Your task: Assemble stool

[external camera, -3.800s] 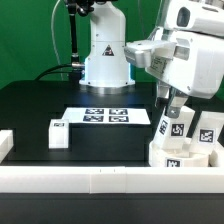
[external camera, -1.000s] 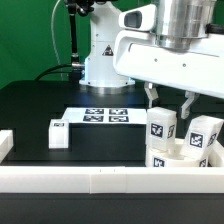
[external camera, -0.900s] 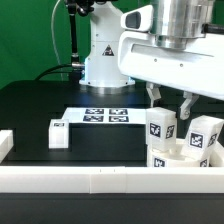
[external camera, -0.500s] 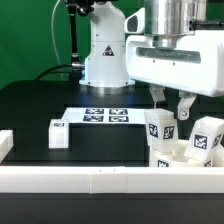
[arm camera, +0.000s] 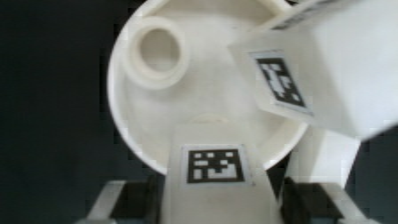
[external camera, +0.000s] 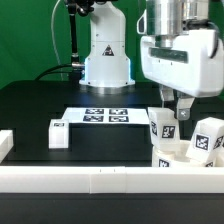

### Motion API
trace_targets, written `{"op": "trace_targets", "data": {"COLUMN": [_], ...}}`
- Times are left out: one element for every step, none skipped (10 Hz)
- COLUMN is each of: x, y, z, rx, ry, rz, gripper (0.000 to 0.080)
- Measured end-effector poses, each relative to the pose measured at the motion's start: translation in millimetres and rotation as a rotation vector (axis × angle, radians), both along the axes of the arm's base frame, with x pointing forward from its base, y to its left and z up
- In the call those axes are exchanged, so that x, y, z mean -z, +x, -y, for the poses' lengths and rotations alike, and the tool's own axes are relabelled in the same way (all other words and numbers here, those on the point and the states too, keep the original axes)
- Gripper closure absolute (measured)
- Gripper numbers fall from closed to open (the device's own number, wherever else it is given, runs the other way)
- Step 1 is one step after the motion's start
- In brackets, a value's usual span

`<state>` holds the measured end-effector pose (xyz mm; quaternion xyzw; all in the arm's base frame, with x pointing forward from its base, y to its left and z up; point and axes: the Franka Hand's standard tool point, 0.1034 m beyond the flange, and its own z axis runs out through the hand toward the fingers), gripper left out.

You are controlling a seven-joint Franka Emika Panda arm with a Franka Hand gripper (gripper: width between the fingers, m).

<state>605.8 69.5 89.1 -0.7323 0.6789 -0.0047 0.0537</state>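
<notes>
The round white stool seat (external camera: pixel 188 156) lies at the exterior view's right, against the front rail. Two white tagged legs stand on it: one (external camera: pixel 164 126) between my fingers and one (external camera: pixel 208 136) further right. My gripper (external camera: pixel 172 112) reaches down from above and is shut on the first leg. In the wrist view this leg (arm camera: pixel 217 165) sits between my gripper's (arm camera: pixel 214 197) two pads, above the seat (arm camera: pixel 178 110) with its round hole; the other leg (arm camera: pixel 317 75) stands beside it. A third leg (external camera: pixel 58 132) lies on the table at the left.
The marker board (external camera: pixel 100 116) lies flat mid-table. A long white border rail (external camera: pixel 90 181) runs along the front, with a short rail piece (external camera: pixel 5 146) at the left. The arm's base (external camera: pixel 105 55) stands at the back.
My hand has turned about its vertical axis over the seat and shifted slightly right; the held leg's tag faces have turned with it. The other leg and the seat have turned and shifted slightly; the lying leg has not moved.
</notes>
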Motion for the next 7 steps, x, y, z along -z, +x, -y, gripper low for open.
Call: {"op": "trace_targets", "data": {"x": [0.0, 0.3, 0.1, 0.1, 0.2, 0.1, 0.0], "y": [1.0, 2.2, 4.3, 5.2, 5.0, 5.6, 6.5], "z": [-0.2, -0.6, -2.5, -2.1, -0.7, 0.4, 0.3], "rx": [0.101, 0.175, 0.292, 0.360, 0.407, 0.509, 0.566], "ry": [0.027, 0.040, 0.054, 0.059, 0.067, 0.090, 0.099], "rz": [0.005, 0.013, 0.023, 0.027, 0.020, 0.014, 0.015], "gripper": [0.0468, 0.0468, 0.0468, 0.0468, 0.0468, 0.0468, 0.0468]}}
